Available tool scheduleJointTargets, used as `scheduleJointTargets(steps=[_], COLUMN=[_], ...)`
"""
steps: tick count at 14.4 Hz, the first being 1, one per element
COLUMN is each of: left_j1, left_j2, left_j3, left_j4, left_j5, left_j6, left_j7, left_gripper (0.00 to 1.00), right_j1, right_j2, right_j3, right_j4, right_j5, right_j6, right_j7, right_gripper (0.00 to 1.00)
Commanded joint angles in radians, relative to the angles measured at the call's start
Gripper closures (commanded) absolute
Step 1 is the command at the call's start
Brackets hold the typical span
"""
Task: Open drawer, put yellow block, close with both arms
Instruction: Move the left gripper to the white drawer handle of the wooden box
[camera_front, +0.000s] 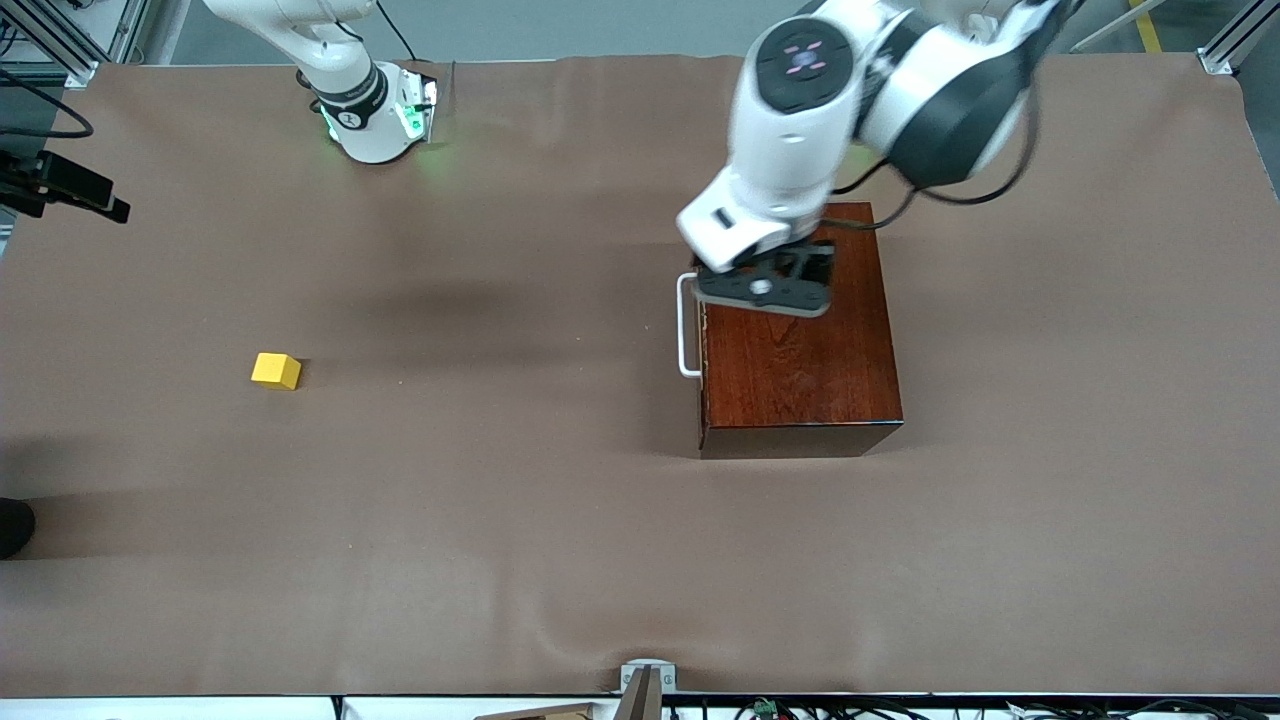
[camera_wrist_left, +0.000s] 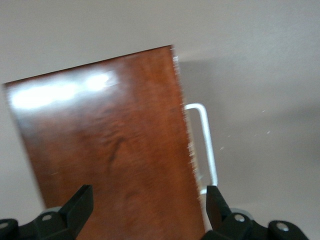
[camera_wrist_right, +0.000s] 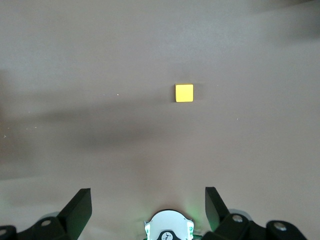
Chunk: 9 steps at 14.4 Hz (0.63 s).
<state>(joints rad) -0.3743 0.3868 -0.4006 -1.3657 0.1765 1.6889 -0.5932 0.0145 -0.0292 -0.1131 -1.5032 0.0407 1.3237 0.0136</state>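
The dark reddish-brown wooden box (camera_front: 800, 350) stands toward the left arm's end of the table. Its drawer is pushed in, and the white bar handle (camera_front: 687, 325) faces the right arm's end. My left gripper (camera_front: 765, 285) hovers open over the box top (camera_wrist_left: 110, 145), close to the handle edge. One of its fingertips (camera_wrist_left: 217, 202) is over the handle (camera_wrist_left: 205, 145). The yellow block (camera_front: 276, 370) lies alone on the brown cloth toward the right arm's end. My right gripper (camera_wrist_right: 148, 207) is open and empty, high over the table, with the block (camera_wrist_right: 184, 93) well below it.
A brown cloth (camera_front: 520, 520) covers the table. My right gripper (camera_front: 60, 185) juts in at the edge by the right arm's end, and a dark rounded thing (camera_front: 12, 525) sits nearer to the camera. A small metal bracket (camera_front: 645, 680) is at the front edge.
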Motion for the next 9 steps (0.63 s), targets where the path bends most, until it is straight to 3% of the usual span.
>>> scheduleJointTargets(steps=[1, 5, 9], left_j1=[-0.104, -0.289, -0.509], left_j2=[0.127, 0.227, 0.293], left_j3=[0.019, 0.155, 0.388], left_j4=[0.125, 0.135, 0.166], left_j5=[0.087, 0.090, 0.084], left_j6=[0.021, 0.144, 0.157], left_j7=[-0.118, -0.235, -0.290], left_gripper=[0.00, 0.00, 0.00], right_j1=[-0.001, 0.007, 0.001], right_j2=[0.005, 0.008, 0.006], right_j3=[0.000, -0.005, 0.001], right_j4=[0.020, 0.020, 0.015], right_j5=[0.011, 0.011, 0.013], right_j6=[-0.012, -0.017, -0.006], right_j7=[0.002, 0.003, 0.003], right_gripper=[0.00, 0.00, 0.00])
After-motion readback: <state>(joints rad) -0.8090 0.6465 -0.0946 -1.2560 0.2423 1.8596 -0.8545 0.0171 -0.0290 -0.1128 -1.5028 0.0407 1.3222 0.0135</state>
